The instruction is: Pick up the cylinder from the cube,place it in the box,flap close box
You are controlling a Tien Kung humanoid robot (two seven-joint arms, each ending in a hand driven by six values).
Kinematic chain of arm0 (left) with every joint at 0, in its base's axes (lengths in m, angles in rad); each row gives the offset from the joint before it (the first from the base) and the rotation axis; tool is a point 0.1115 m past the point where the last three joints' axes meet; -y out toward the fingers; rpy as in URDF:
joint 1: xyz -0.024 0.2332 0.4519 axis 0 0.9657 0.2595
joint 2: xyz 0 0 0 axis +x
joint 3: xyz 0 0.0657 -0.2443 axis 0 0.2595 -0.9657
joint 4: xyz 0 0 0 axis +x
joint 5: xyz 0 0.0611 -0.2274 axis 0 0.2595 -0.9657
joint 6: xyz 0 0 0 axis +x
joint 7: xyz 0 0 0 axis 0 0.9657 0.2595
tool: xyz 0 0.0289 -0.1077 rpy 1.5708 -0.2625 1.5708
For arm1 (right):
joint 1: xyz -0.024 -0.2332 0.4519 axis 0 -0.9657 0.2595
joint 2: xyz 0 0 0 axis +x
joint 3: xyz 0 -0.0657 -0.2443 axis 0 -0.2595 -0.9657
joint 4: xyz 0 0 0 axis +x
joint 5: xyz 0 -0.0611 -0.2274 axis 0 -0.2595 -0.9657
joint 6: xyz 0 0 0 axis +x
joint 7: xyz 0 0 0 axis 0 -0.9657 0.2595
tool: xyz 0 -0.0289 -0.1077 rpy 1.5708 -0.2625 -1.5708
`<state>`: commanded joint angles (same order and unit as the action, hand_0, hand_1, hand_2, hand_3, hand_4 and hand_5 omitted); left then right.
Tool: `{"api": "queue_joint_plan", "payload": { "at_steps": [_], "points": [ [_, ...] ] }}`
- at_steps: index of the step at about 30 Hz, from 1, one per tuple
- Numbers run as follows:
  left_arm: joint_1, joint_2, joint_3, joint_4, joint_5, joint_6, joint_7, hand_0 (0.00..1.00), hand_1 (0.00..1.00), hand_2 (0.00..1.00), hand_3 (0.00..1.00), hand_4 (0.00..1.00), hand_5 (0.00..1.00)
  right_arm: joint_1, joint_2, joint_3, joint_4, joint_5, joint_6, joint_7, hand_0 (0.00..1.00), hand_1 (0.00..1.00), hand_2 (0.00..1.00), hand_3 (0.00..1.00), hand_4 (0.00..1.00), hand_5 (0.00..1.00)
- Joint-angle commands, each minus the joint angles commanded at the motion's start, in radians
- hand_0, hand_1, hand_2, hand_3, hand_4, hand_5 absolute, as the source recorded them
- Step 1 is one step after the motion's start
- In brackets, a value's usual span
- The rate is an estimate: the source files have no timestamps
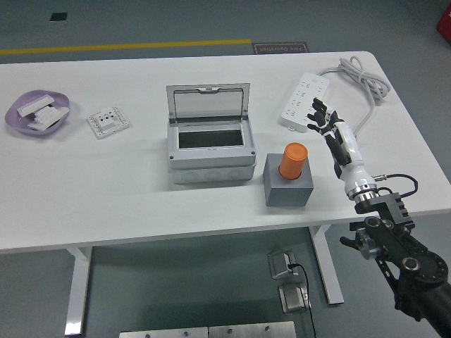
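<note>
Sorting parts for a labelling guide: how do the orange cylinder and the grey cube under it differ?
The cylinder is orange and round; the cube is grey and square-edged. The cylinder is the narrower of the two and stands upright on the cube, which rests on the table. Both sit right of the open box, untouched.

White table (106, 190), grey floor (141, 24)

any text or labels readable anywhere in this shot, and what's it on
Floor sign beyond the table's far edge: has a line of print, too blurred to read.
Power strip: no readable marks.
Box, cube, cylinder, wall socket plate: no text visible.
</note>
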<state>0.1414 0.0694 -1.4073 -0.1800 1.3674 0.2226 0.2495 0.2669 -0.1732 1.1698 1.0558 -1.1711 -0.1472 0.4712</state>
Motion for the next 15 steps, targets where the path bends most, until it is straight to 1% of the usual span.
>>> {"api": "queue_joint_plan", "payload": {
  "at_steps": [1, 6, 7, 12, 13, 15],
  "points": [
    [0.000, 0.000, -0.002, 0.000, 0.002, 0.000, 0.000, 0.630, 0.645, 0.607, 0.611, 0.660, 0.255, -0.003, -0.002, 0.002, 0.003, -0.003, -0.001, 0.000, 0.841, 0.873, 0.909, 0.904, 0.998, 0.849],
    [0.000, -0.001, -0.018, 0.000, 0.021, -0.003, 0.005, 0.630, 0.645, 0.607, 0.611, 0.660, 0.255, -0.017, -0.006, 0.009, 0.014, -0.016, -0.007, 0.001, 0.841, 0.873, 0.909, 0.904, 0.998, 0.849],
    [0.000, -0.001, -0.020, 0.000, 0.023, -0.004, 0.005, 0.630, 0.645, 0.607, 0.611, 0.659, 0.256, -0.019, -0.006, 0.008, 0.016, -0.019, -0.009, 0.002, 0.844, 0.873, 0.906, 0.901, 0.998, 0.829],
    [-0.005, -0.002, -0.015, 0.000, 0.022, -0.005, 0.004, 0.630, 0.645, 0.607, 0.611, 0.659, 0.256, -0.026, 0.000, 0.000, 0.024, -0.026, -0.019, 0.005, 0.844, 0.873, 0.906, 0.901, 0.998, 0.829],
    [-0.006, -0.002, -0.015, 0.000, 0.023, -0.005, 0.004, 0.630, 0.645, 0.607, 0.611, 0.658, 0.256, -0.027, 0.001, -0.002, 0.024, -0.026, -0.019, 0.005, 0.846, 0.874, 0.905, 0.910, 0.998, 0.622],
    [-0.008, -0.001, -0.014, 0.000, 0.023, -0.005, 0.004, 0.630, 0.645, 0.607, 0.611, 0.658, 0.256, -0.028, 0.005, -0.005, 0.024, -0.027, -0.019, 0.005, 0.846, 0.874, 0.905, 0.910, 0.998, 0.622]
  ]
}}
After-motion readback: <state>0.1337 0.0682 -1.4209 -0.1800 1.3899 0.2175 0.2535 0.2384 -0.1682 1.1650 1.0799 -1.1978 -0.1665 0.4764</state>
